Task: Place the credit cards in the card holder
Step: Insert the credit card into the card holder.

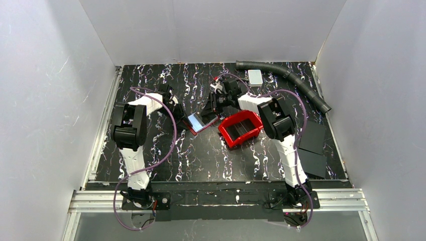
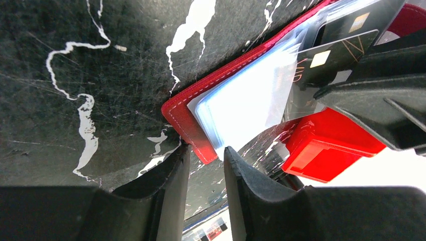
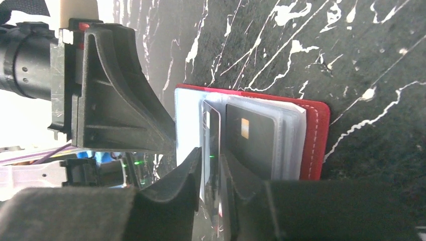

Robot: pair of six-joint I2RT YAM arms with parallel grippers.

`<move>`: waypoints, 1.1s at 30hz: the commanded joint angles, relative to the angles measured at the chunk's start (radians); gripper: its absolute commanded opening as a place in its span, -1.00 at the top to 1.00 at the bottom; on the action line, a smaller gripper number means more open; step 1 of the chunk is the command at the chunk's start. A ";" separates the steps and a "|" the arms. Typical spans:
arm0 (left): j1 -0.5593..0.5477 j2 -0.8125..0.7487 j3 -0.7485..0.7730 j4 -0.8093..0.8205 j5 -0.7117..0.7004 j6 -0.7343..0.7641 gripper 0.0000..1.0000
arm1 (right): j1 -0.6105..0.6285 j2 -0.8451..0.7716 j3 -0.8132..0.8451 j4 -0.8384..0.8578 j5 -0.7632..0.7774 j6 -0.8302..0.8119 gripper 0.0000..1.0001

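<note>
Right gripper (image 3: 210,156), foreground of its own wrist view: jaws a little apart, flanking a dark chip-bearing credit card (image 3: 212,128) without visibly pinching it. The card appears tilted over the open card holder (image 3: 317,143), and whether its edge has entered a pocket cannot be told. The holder's clear sleeves (image 3: 291,145) show a second dark card (image 3: 249,143). Judged step: seating the flanked card, best done by keeping it square to the pocket mouth, pushing along its length, then backing straight off so nothing drags out. Left wrist view: left gripper (image 2: 206,154), jaws apart, astride the holder's near corner. Whether the tips press on it cannot be told, but a firm brace there would stop the holder sliding on the table (image 2: 75,75). Near sleeves look empty. Just beside the holder sits a red bin (image 2: 329,150), crowding the right arm's side. Top view: holder open at mid-table between both grippers; white block (image 1: 255,77), hose (image 1: 281,74) and black sheets (image 1: 312,136) well apart, no hindrance.
</note>
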 commanded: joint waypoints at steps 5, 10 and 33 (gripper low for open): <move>-0.002 -0.051 -0.036 0.025 -0.012 0.016 0.41 | 0.013 -0.083 0.132 -0.380 0.219 -0.275 0.13; -0.002 -0.046 -0.046 0.035 -0.008 0.012 0.41 | 0.024 -0.103 0.169 -0.479 0.307 -0.341 0.04; -0.023 -0.046 -0.034 0.079 0.037 -0.013 0.35 | 0.039 -0.134 0.246 -0.581 0.408 -0.443 -0.21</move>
